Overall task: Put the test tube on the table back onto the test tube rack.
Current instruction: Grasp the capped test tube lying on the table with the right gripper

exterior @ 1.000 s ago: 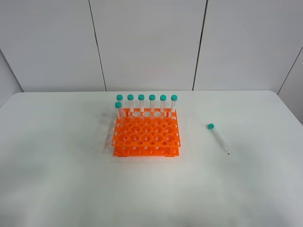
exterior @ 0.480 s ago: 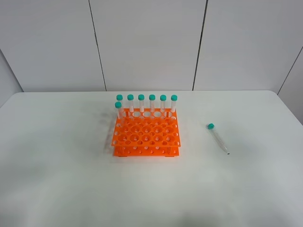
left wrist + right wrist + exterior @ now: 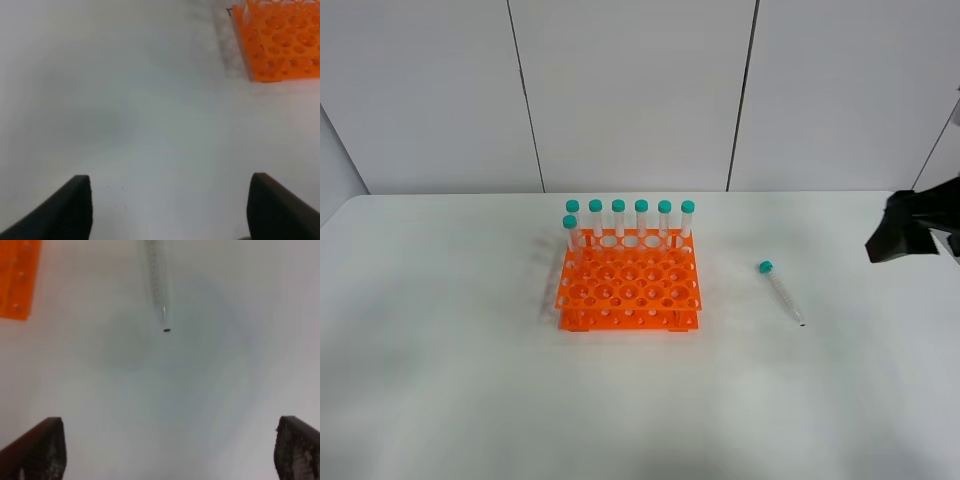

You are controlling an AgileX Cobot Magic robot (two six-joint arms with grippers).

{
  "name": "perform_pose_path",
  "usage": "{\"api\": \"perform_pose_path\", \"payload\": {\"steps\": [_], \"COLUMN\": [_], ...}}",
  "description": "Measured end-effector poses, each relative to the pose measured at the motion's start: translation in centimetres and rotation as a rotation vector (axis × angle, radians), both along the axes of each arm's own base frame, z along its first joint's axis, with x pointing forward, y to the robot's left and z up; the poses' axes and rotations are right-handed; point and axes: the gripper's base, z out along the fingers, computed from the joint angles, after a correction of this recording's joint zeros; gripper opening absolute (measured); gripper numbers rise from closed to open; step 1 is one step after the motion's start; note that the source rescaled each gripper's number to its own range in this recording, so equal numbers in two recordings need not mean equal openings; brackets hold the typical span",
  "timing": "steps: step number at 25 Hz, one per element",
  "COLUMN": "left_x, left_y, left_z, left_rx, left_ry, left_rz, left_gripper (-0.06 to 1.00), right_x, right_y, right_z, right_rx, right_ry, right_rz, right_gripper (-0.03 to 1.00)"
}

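Right gripper jaws spread wide, nothing between; hangs over table, short of test tube, conical tip nearest.
Left gripper likewise agape, empty; test tube rack ahead, untouched.
Step, by judgement: approach; pick not begun.
Tube flat on table, right of rack, well apart.
Long axis diagonal in high view: teal cap toward back and rack side, tip toward front right.
Next move calls for: centre over mid-barrel, fingers across axis, descend, close.

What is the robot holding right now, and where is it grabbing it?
Nothing. Both arms' jaws are open and empty. The test tube lies loose on the table, untouched.
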Motion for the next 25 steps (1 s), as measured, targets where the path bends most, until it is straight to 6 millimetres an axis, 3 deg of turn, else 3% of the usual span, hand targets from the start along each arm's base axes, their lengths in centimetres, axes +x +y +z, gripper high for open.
{"api": "perform_pose_path", "payload": {"steps": [5, 9, 15, 25], "left_x": [0.0, 0.0, 0.0, 0.0], "left_y": [0.0, 0.0, 0.0, 0.0], "left_z": [0.0, 0.0, 0.0, 0.0], "left_rx": [0.0, 0.0, 0.0, 0.0], "left_ry": [0.0, 0.0, 0.0, 0.0], "left_rz": [0.0, 0.0, 0.0, 0.0], "left_gripper": [1.0, 1.0, 1.0, 1.0], "right_x": [7.6, 11.6, 14.4, 15.8], "right_y": [0.2, 1.2, 3.9, 3.5], "right_z": [-4.1, -7.6, -11.4, -16.8], "right_rx": [-0.015, -0.042, -0.054, -0.067], "right_ry": [0.135, 0.204, 0.253, 0.337], "right_rz": [0.019, 0.068, 0.134, 0.107], "right_gripper": [0.94, 0.94, 0.94, 0.94]}}
